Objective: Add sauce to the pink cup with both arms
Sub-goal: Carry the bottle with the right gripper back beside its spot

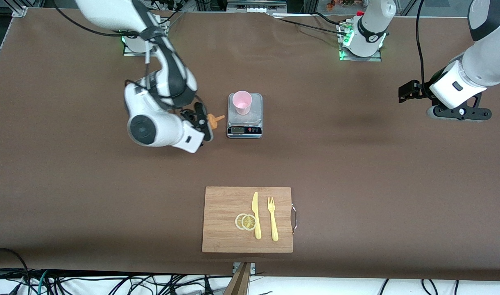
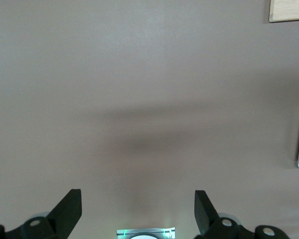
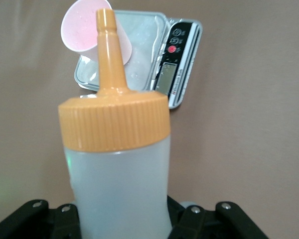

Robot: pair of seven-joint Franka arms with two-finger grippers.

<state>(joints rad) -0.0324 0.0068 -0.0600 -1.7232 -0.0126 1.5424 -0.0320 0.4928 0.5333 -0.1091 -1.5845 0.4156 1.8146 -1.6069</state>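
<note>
The right gripper [image 1: 200,119], left of centre in the front view, is clenched around the sauce bottle [image 3: 117,174], its orange nozzle pointing toward the pink cup [image 1: 242,102]. That cup stands on the scale [image 1: 244,131] at the frame's middle. The left gripper [image 1: 458,112] waits at the right edge with fingers [image 2: 70,209] spread and nothing between them.

One pink cup [image 1: 242,102], one scale [image 1: 244,116], one squeeze bottle [image 3: 117,164], one cutting board [image 1: 225,219], one knife [image 1: 256,215], one fork [image 1: 272,218], two lemon slices [image 1: 245,221], two arms.
</note>
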